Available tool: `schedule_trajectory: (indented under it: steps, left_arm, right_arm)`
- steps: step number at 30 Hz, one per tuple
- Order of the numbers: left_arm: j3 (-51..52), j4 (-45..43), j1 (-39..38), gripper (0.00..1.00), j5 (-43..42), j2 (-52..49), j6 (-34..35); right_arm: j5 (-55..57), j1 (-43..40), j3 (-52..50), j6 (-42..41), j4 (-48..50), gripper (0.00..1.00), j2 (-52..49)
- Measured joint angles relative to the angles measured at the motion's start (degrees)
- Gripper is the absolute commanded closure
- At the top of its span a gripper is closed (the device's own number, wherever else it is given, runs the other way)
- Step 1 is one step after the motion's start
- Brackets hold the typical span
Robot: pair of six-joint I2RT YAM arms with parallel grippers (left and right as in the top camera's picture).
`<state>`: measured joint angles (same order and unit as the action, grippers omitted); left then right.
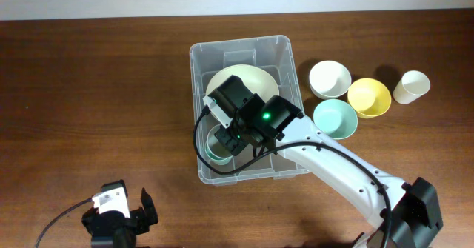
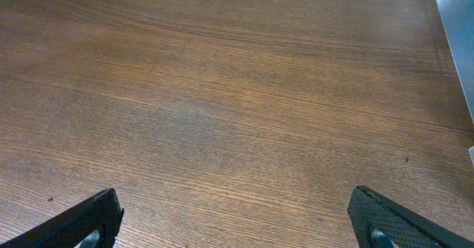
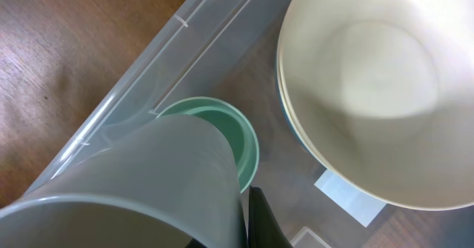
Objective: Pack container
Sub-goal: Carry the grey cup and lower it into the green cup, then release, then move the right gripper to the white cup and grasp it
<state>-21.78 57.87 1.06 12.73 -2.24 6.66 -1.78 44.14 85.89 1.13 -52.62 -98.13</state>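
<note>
The clear container (image 1: 197, 58) stands mid-table. A cream bowl (image 1: 248, 79) lies in its far half and a green cup (image 1: 215, 151) stands in its near left corner. My right gripper (image 1: 228, 135) is inside the container, shut on a pale grey cup (image 3: 133, 181) held just above the green cup (image 3: 238, 133). Only one black finger (image 3: 261, 222) shows beside the held cup. The cream bowl (image 3: 378, 85), the container's wall (image 3: 148, 70) and its white base label (image 3: 348, 198) show in the right wrist view. My left gripper (image 1: 139, 212) is open and empty (image 2: 237, 229) over bare wood.
To the right of the container stand a white bowl (image 1: 329, 78), a yellow bowl (image 1: 369, 97), a teal bowl (image 1: 335, 119) and a white cup (image 1: 411, 86). A corner of the container (image 2: 455, 11) shows at the upper right of the left wrist view.
</note>
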Motion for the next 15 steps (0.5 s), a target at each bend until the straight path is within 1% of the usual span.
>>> schedule_trajectory:
  steps: [2, 3, 4, 5, 6, 7, 15]
  left_arm:
    - [0.0, 0.0, 0.0, 0.0, 0.0, 0.0, 0.0]
    - [0.0, 0.0, 0.0, 0.0, 0.0, 0.0, 0.0]
    - [0.0, 0.0, 0.0, 0.0, 0.0, 0.0, 0.0]
    - [0.0, 0.0, 0.0, 0.0, 0.0, 0.0, 0.0]
    - [0.0, 0.0, 0.0, 0.0, 0.0, 0.0, 0.02]
    - [0.0, 0.0, 0.0, 0.0, 0.0, 0.0, 0.0]
    - [0.0, 0.0, 0.0, 0.0, 0.0, 0.0, 0.0]
  right_arm:
    - [0.24, 0.0, 0.0, -0.02, 0.0, 0.94, 0.0]
    - [0.28, 0.0, 0.0, 0.0, 0.02, 0.86, 0.0]
    - [0.35, 0.0, 0.0, -0.22, 0.02, 0.69, 0.0]
    - [0.42, 0.0, 0.0, 0.07, 0.02, 0.63, 0.0]
    - [0.48, 0.0, 0.0, 0.2, 0.02, 0.5, 0.0]
    - [0.44, 0.0, 0.0, 0.24, 0.02, 0.41, 0.0]
    - [2.49, -0.26, 0.04, -0.2, 0.39, 0.41, 0.0]
